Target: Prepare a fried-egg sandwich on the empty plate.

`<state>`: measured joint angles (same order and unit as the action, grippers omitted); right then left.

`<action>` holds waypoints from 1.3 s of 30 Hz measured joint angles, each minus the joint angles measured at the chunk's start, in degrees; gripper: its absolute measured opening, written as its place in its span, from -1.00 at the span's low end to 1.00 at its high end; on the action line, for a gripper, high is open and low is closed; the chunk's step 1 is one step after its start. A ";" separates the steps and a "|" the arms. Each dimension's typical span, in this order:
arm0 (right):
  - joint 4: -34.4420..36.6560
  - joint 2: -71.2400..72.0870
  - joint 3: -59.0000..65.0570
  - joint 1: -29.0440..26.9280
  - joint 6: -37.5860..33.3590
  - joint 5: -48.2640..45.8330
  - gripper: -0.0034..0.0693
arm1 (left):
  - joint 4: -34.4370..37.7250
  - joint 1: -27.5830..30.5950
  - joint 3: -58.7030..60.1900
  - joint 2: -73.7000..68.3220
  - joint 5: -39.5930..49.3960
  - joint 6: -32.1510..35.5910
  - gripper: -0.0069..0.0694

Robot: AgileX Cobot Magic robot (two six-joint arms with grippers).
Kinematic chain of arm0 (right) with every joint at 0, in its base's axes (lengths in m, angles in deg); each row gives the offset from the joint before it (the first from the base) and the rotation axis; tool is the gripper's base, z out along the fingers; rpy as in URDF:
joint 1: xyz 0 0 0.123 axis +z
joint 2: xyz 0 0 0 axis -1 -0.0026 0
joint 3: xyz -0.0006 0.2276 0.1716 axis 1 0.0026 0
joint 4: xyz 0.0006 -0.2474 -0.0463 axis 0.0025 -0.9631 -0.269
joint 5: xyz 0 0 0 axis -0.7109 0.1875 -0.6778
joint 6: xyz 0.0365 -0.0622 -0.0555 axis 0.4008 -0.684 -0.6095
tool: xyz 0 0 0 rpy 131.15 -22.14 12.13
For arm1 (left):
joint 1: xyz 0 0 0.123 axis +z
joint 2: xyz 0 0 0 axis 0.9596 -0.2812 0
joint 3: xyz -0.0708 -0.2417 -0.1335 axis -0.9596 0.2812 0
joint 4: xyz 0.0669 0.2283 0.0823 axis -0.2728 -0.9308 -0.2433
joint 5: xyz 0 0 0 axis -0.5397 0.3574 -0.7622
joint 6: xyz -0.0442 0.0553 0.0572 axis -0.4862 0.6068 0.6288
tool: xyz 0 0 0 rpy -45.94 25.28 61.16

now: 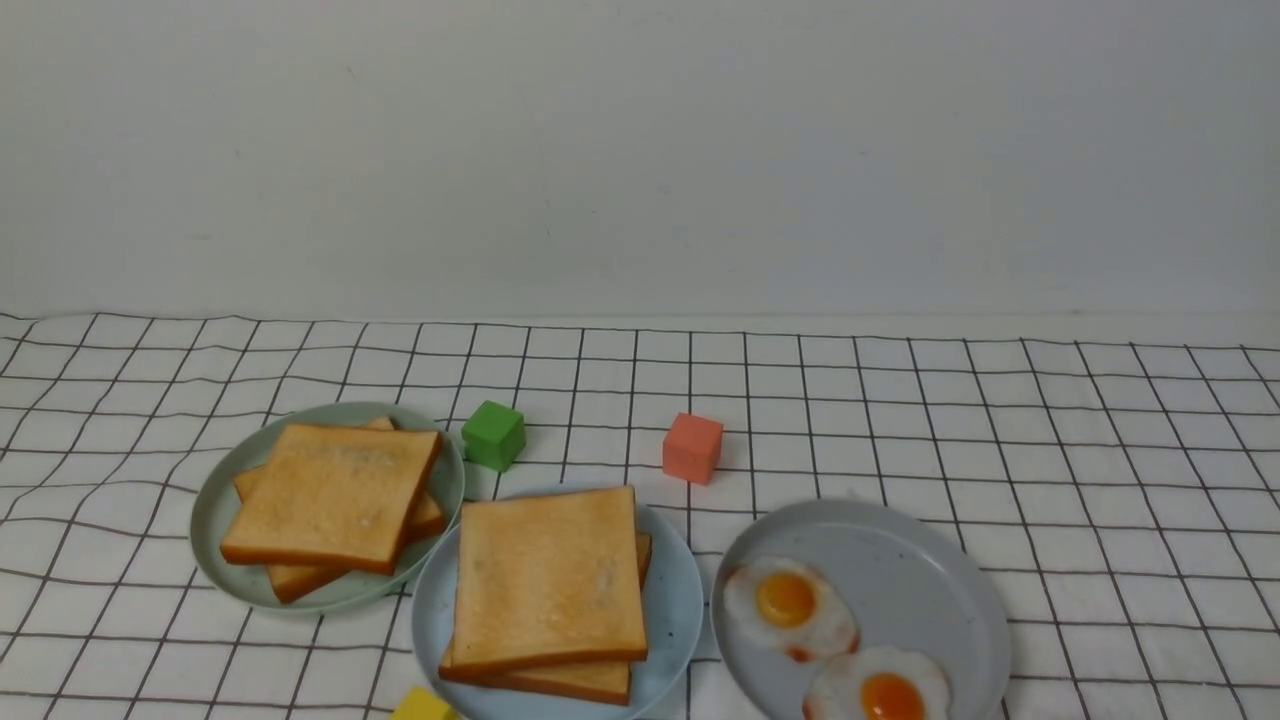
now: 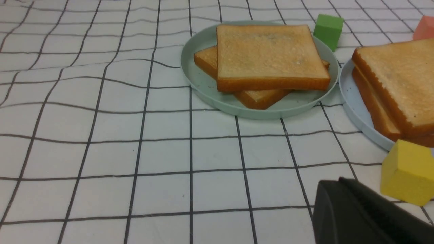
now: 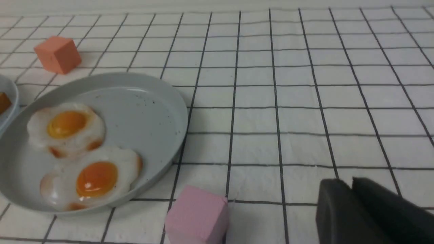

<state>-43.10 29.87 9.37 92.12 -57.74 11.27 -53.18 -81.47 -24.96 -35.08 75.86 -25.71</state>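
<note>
Centrally, near the front edge of the checked tablecloth (image 1: 1000, 420), the light blue plate (image 1: 672, 610) carries the sandwich (image 1: 547, 580): two square toast slices stacked, the upper one turned slightly off the lower. No egg filling is visible between the slices from any view. To the plate's left and touching or nearly touching it, a pale green plate (image 1: 225, 500) holds a looser heap of toast slices (image 1: 333, 495). To the right, a grey plate (image 1: 920, 560) holds two fried eggs (image 1: 790, 605), side by side at its near left part.

Four foam blocks lie on the cloth:
- green cube (image 1: 494, 435), just beyond the gap between the green and blue plates;
- salmon cube (image 1: 692, 448), beyond the gap between the blue and grey plates;
- yellow block (image 2: 408, 171), at the near edge of the blue plate;
- pink cube (image 3: 196, 217), just in front of the grey plate.

Neither arm appears in the front view. Each wrist view shows only a dark edge of its gripper, left gripper (image 2: 359, 213) and right gripper (image 3: 362, 213); both sit low over bare cloth and grasp nothing visible. The left jaws are shut; jaw spacing cannot be determined for the right.
</note>
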 joint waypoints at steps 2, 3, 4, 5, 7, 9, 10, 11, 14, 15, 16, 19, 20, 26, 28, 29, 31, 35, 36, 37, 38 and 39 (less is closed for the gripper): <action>0.30 0.00 0.07 0.00 0.35 0.43 -0.65 | 0.00 0.00 0.00 0.00 -0.06 0.00 -0.81; 0.36 0.00 0.12 -0.13 0.48 0.60 -0.64 | 0.00 0.00 0.00 0.00 0.00 0.00 -0.81; 0.42 0.00 0.12 -0.40 0.64 0.67 -0.64 | 0.00 0.00 0.00 0.00 0.00 0.00 -0.81; 0.42 0.00 0.12 -0.40 0.69 0.69 -0.64 | 0.00 0.00 0.00 0.00 0.00 0.00 -0.81; 0.49 0.00 0.12 -0.67 0.82 0.74 -0.64 | 0.00 0.00 0.00 0.00 0.00 0.00 -0.81; 0.49 0.00 0.12 -0.67 0.82 0.76 -0.64 | 0.00 0.00 0.00 0.00 0.00 0.00 -0.80; 0.53 0.00 0.12 -0.67 0.82 0.76 -0.64 | 0.00 0.00 0.00 0.00 0.00 0.00 -0.80; 0.53 0.00 0.12 -0.67 0.82 0.76 -0.63 | 0.00 0.00 0.00 0.00 -0.05 0.00 -0.79; 0.53 0.00 0.14 -0.67 0.82 0.76 -0.62 | 0.00 0.00 0.00 0.00 -0.05 0.00 -0.78; 0.53 0.00 0.14 -0.67 0.82 0.76 -0.62 | 0.00 0.00 0.00 0.00 -0.05 0.00 -0.78; 0.53 0.00 0.14 -0.67 0.82 0.76 -0.62 | 0.00 0.00 0.00 0.00 -0.05 0.00 -0.77; 0.53 0.00 0.14 -0.67 0.82 0.81 -0.62 | 0.00 0.00 0.00 0.00 -0.05 0.00 -0.77; 0.53 0.00 0.14 -0.67 0.82 0.81 -0.62 | 0.00 0.00 0.00 0.00 -0.05 0.00 -0.76; 0.53 0.00 0.14 -0.67 0.82 0.81 -0.60 | 0.00 0.00 0.00 0.00 -0.05 0.00 -0.76; 0.53 0.00 0.14 -0.67 0.82 0.81 -0.58 | 0.00 0.00 0.00 0.00 -0.05 0.00 -0.76; 0.53 0.00 0.14 -0.67 0.82 0.81 -0.58 | 0.00 0.00 0.00 0.00 -0.05 0.00 -0.75; 0.53 0.00 0.14 -0.67 0.82 0.81 -0.58 | 0.00 0.00 0.00 0.00 -0.05 0.00 -0.75; 0.53 0.00 0.14 -0.67 0.82 0.81 -0.56 | 0.00 0.00 0.00 0.00 -0.05 0.00 -0.75; 0.53 0.00 0.14 -0.67 0.82 0.81 -0.56 | 0.00 0.00 0.00 0.00 -0.05 0.00 -0.75; 0.53 0.00 0.14 -0.67 0.82 0.81 -0.56 | 0.00 0.00 0.00 0.00 -0.05 0.00 -0.75; 0.53 0.00 0.14 -0.67 0.82 0.81 -0.55 | 0.00 0.00 0.00 0.00 -0.05 0.00 -0.75; 0.53 0.00 0.14 -0.67 0.82 0.81 -0.55 | 0.00 0.00 0.00 0.00 -0.05 0.00 -0.74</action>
<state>-42.57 29.87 9.51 91.45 -56.92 12.08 -53.18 -81.47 -24.96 -35.08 75.81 -25.71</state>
